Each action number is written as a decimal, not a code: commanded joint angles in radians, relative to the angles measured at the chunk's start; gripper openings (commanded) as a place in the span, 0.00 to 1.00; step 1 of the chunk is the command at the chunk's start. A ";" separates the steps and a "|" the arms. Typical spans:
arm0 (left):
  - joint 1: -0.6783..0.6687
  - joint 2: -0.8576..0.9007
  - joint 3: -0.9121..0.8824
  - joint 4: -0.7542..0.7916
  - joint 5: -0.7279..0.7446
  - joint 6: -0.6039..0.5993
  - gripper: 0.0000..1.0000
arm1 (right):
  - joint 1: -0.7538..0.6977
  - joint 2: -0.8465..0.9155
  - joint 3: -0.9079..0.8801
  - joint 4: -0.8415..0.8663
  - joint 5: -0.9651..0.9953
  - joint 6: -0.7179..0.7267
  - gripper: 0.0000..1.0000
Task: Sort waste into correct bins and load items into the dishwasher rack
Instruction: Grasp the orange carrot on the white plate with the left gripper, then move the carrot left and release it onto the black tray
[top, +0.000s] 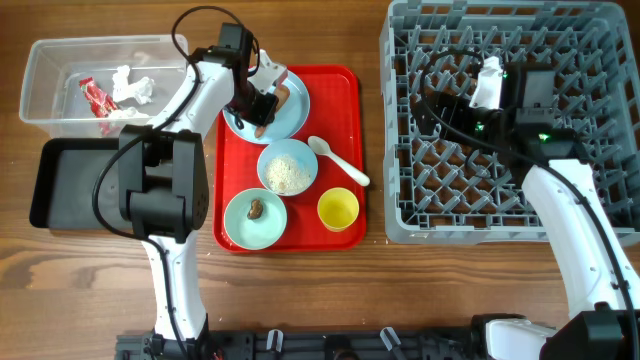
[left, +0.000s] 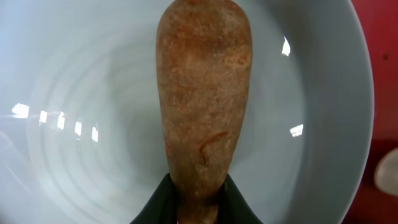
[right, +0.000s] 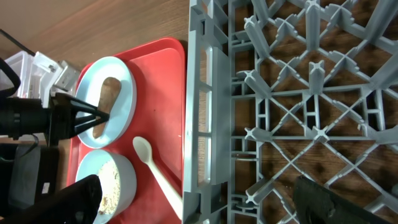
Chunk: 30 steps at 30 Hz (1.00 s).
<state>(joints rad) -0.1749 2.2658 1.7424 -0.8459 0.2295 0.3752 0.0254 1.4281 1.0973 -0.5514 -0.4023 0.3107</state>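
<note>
My left gripper (top: 262, 104) is over the pale blue plate (top: 296, 116) on the red tray. In the left wrist view its jaws (left: 199, 202) are shut on the narrow end of the orange-brown carrot stick (left: 202, 99), which lies over the plate (left: 74, 93). My right gripper (top: 440, 105) is wide open and empty above the left side of the grey dishwasher rack (top: 500, 215). In the right wrist view its fingers (right: 202, 205) straddle the rack's left wall (right: 205, 93). The clear tub (top: 40, 85) holds the red-and-white wrapper (top: 97, 97) and white tissue (top: 131, 85).
The black tray (top: 70, 185) lies in front of the tub. The red tray (top: 345, 95) also carries a bowl of rice crumbs (top: 287, 167), a bowl (top: 240, 228) with a brown lump (top: 256, 208), a yellow cup (top: 338, 209) and a white spoon (top: 338, 160).
</note>
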 joint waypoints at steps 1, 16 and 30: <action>0.002 0.027 -0.004 0.024 -0.007 -0.183 0.09 | 0.000 0.006 0.007 -0.005 0.013 0.007 1.00; 0.152 -0.479 0.197 -0.385 -0.431 -0.663 0.10 | -0.001 0.006 0.007 -0.011 0.013 0.006 1.00; 0.653 -0.481 -0.478 -0.028 -0.455 -1.383 0.10 | 0.000 0.006 0.007 -0.007 0.014 0.007 0.99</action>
<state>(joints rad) 0.4534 1.7863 1.4471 -1.0359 -0.2146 -0.8917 0.0250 1.4281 1.0973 -0.5610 -0.3988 0.3107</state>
